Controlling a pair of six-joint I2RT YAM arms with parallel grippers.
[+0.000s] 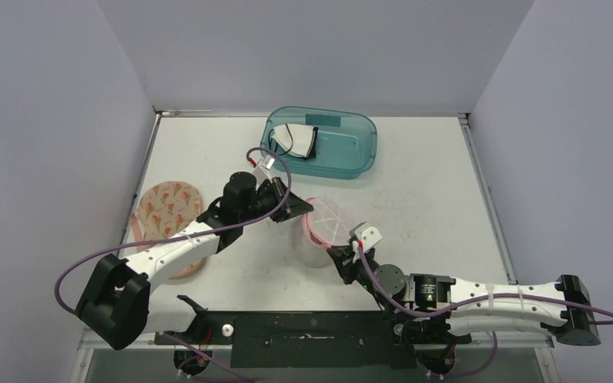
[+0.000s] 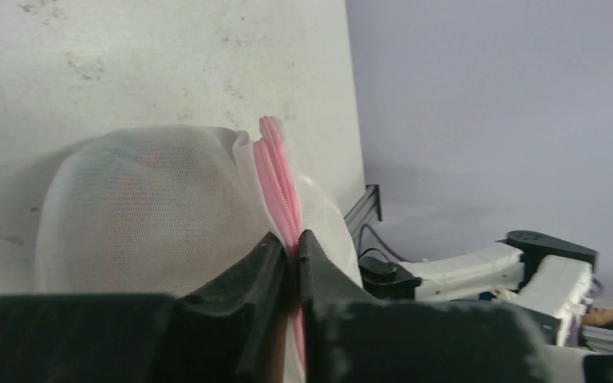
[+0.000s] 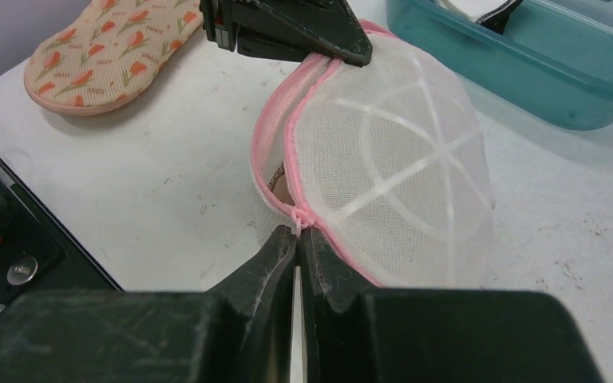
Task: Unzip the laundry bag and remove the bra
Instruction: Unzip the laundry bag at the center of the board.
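Top view: I see the bag [image 1: 323, 227], a white mesh dome with a pink zip, sitting mid-table [image 1: 447, 199]. My left gripper [image 1: 299, 209] meets its rim at 10 o'clock, and my right gripper [image 1: 337, 257] meets it at 5 o'clock. A teal bin [image 1: 367, 132] lies at 12 o'clock from the bag, with a white item [image 1: 297, 141] edged in black inside it. A floral pad [image 1: 168, 209] lies flat at the bag's 9 o'clock, well apart.

Left wrist: the left gripper [image 2: 295, 255] is pinched tight on the pink zip [image 2: 275, 171], which runs up towards 12 o'clock over the mesh of the bag [image 2: 144, 207].

Right wrist: the right gripper [image 3: 298, 239] is clamped on the zip pull [image 3: 302, 217] at the bag's [image 3: 399, 175] near edge. From the pull towards 11 o'clock the zip [image 3: 275, 120] is parted, up to the left gripper [image 3: 287, 32]. A beige bit [image 3: 279, 187] shows in the gap; I cannot tell whether it is the bra. The bin [image 3: 527, 56] is at 2 o'clock and the pad [image 3: 104, 48] at 10 o'clock.
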